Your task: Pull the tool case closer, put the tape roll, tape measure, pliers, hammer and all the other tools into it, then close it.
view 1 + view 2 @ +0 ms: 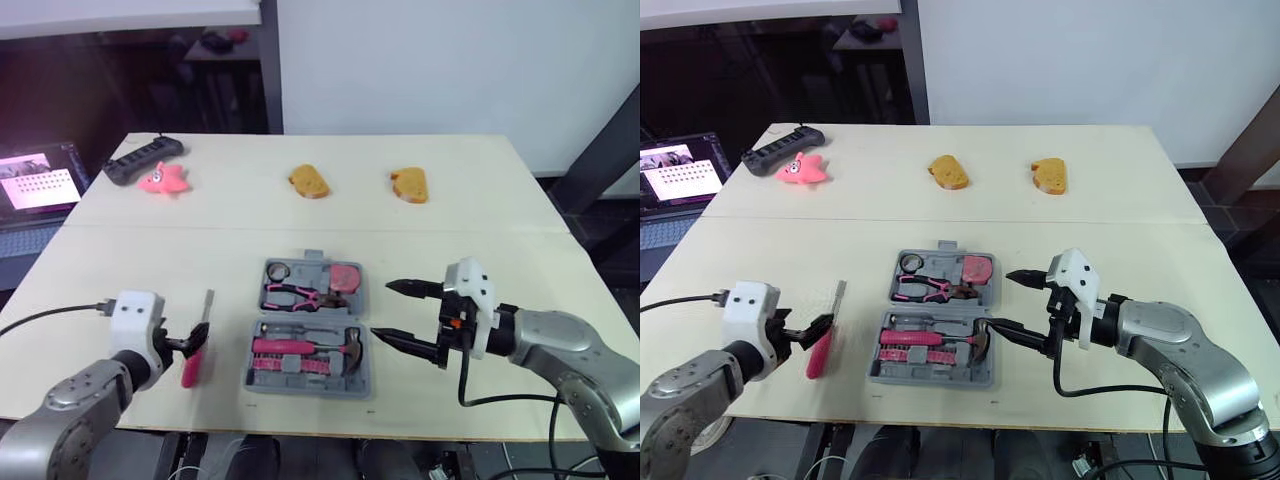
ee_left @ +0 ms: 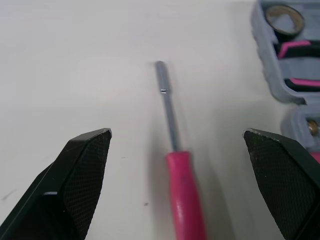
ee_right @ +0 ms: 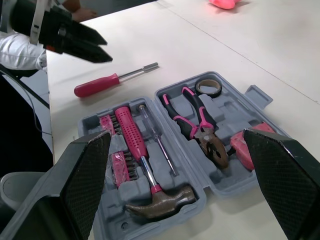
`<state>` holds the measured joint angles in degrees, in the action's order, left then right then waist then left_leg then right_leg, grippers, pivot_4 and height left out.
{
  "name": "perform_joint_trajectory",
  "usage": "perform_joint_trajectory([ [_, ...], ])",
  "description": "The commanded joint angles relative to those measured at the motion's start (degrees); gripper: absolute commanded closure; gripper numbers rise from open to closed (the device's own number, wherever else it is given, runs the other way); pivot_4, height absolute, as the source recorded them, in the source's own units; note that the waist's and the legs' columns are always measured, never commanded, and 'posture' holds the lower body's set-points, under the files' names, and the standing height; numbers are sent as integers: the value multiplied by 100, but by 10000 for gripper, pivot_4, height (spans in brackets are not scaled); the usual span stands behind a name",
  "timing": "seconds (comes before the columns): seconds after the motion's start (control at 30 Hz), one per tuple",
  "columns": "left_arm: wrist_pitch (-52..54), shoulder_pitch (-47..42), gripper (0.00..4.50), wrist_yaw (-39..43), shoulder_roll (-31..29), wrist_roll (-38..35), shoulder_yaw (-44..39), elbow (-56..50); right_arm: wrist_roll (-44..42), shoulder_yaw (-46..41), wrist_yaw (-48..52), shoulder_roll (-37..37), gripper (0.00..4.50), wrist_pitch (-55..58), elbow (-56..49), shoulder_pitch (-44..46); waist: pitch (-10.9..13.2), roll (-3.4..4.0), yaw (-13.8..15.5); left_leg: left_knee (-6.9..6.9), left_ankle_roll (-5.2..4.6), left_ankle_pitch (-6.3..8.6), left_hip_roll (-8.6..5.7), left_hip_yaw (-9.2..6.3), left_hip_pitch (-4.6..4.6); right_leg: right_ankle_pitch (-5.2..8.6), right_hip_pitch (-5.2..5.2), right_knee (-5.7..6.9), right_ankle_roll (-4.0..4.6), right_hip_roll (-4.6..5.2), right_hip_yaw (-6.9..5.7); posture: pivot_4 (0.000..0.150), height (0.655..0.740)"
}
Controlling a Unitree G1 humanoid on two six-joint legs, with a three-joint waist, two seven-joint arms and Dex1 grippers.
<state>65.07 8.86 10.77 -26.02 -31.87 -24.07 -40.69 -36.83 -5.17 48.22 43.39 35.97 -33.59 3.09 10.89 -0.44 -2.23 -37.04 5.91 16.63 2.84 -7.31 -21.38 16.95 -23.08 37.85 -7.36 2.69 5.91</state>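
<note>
Where the left arm reaches in over the near left of the table, the left gripper (image 2: 177, 132) is spread wide, one black finger on either side of the red-handled screwdriver (image 2: 178, 172), and neither finger is touching it. The screwdriver lies flat on the tabletop just left of the tool case, with its metal shaft pointing away from the robot.

The right gripper (image 1: 383, 309) is spread wide too and holds nothing. It sits just off the right side of the tool case (image 1: 310, 391), its fingers pointing at the case. The nearer fingertip is close to the head of the hammer.

The grey case lies open and flat near the front edge of the table (image 1: 480, 220), between the two arms. The hammer (image 3: 135, 142) sits in the near half, its pink handle running left to right, with a slim screwdriver (image 3: 159, 145) beside it. In the far half are the pliers (image 1: 300, 295), the tape roll (image 1: 278, 270) in the left corner and the pink tape measure (image 1: 343, 276) on the right.

Well beyond the case, two orange bread-like pieces (image 1: 309, 181) (image 1: 410, 184) lie on the far half of the table. A pink starfish toy (image 1: 165, 179) sits next to a black power strip (image 1: 143, 160) at the far left corner. Off the table's left edge, a laptop screen (image 1: 40, 185) glows.
</note>
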Motion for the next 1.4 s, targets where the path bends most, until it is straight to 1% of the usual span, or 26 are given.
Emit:
perform_joint_trajectory([
  [0.03,316,-408,700,-325,215,-18,25,-23,-33,40,38,-27,0,-82,-54,122,0,-4,7,-1,0,0,0,0,-1,-1,1,-4,0,0,0,1500,7400],
  [0.1,515,-672,700,-564,418,85,106,188,-22,65,46,-29,0,-88,-18,165,0,-7,10,-1,0,0,0,0,-1,-7,2,-5,-12,0,0,1500,7400],
  [0.17,402,-681,700,-629,514,269,376,447,-8,78,51,-29,0,-99,11,201,0,-7,-8,0,0,0,0,0,0,-8,3,-7,-13,-1,0,1500,7400],
  [0.23,335,-596,700,-686,654,355,465,587,9,89,46,-27,0,-105,26,225,1,-9,-38,2,0,0,0,0,1,-9,2,-8,-15,-1,0,1500,7400],
  [0.33,160,-315,700,-655,651,543,637,656,-19,48,32,-17,0,-79,16,244,3,-12,-33,6,-2,2,0,0,0,-8,-2,-10,-15,-2,1,1500,7400],
  [0.47,120,-155,700,-706,770,690,757,708,-21,18,21,12,0,-54,-9,226,4,-15,8,3,-2,1,0,0,-2,-6,-1,-11,-10,-1,1,1500,7400],
  [0.53,53,-162,700,-723,833,763,815,766,-25,4,16,24,0,-42,-9,222,4,-15,16,1,-1,1,0,0,-2,1,6,-20,4,0,1,1500,7400],
  [0.73,10,-269,700,-728,948,864,967,834,-37,-22,10,38,0,-8,15,255,3,-14,19,3,-1,1,0,0,0,-5,10,-25,-5,0,1,1500,7400],
  [1.0,284,-549,700,-744,1015,900,1047,826,-16,18,-58,7,0,31,8,270,3,-14,17,3,-1,1,0,0,0,-8,13,-33,-11,0,1,1500,7400],
  [1.03,325,-555,5692,-754,1027,902,1052,800,-24,13,-68,5,0,40,-1,264,3,-14,14,4,-1,1,0,0,0,-8,13,-33,-11,0,1,1500,7400],
  [1.07,386,-562,8231,-767,1055,892,1052,761,-31,3,-76,10,0,47,-15,253,3,-14,15,4,-1,1,0,0,0,-8,13,-33,-11,0,1,1500,7400],
  [1.1,435,-569,12797,-774,1069,887,1059,731,-36,-4,-83,13,0,55,-24,243,3,-14,17,4,-1,1,0,0,0,-8,13,-33,-11,0,1,1500,7400],
  [1.17,499,-593,22909,-782,1088,892,1061,697,-32,-9,-94,17,0,63,-30,233,3,-14,19,3,-1,1,0,0,0,-8,16,-38,-10,0,1,1500,7400],
  [1.2,516,-610,28887,-787,1091,902,1058,693,-28,-7,-100,14,0,64,-28,229,3,-14,19,3,-1,1,0,0,0,-8,17,-40,-10,0,1,1500,7400],
  [1.27,555,-650,38255,-809,1103,917,1036,679,-20,-5,-110,12,0,64,-27,218,3,-14,23,4,-1,1,0,0,0,-8,18,-43,-11,0,1,1500,7400],
  [1.3,558,-678,40517,-821,1096,937,1026,674,-18,-3,-117,9,0,66,-23,221,3,-13,23,4,-1,1,0,0,0,-8,20,-44,-11,1,1,1500,7400],
  [1.4,522,-756,40431,-849,1076,985,965,664,1,14,-136,7,0,64,-13,222,3,-14,25,4,-1,1,0,0,0,-8,20,-46,-10,0,1,1500,7400],
])
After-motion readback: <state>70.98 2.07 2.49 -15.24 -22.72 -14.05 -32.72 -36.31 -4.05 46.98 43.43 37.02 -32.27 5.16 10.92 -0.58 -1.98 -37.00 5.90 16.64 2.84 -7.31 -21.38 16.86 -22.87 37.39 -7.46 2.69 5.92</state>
